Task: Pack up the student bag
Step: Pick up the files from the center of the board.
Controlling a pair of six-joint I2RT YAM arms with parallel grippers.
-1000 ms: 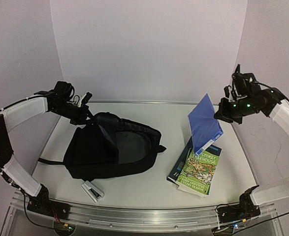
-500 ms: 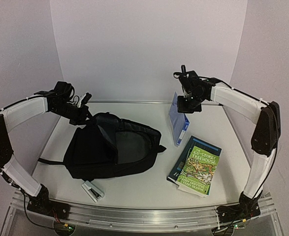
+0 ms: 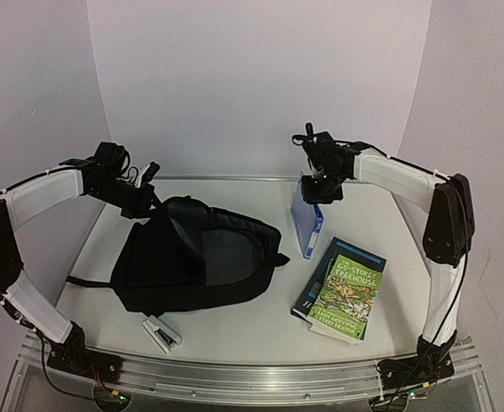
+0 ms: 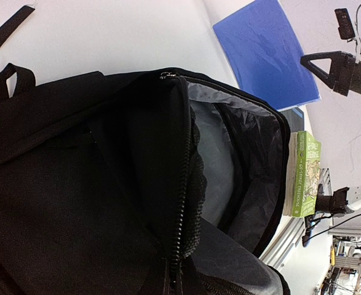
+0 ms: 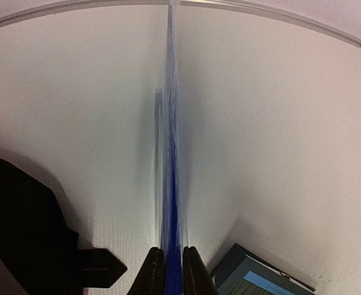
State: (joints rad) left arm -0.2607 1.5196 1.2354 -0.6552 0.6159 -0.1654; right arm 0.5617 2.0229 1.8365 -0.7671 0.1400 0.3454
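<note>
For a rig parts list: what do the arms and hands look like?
The left arm and right arm have white shells between black joints. The left hand and right hand are black, with thin dark cables at the wrists.

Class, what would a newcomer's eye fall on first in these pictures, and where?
A large black fabric backpack lies unzipped left of centre, its top pinched up by the left end effector. The right end effector holds a flat blue folder upright right of centre, a bright green paperback book lying in front.
</note>
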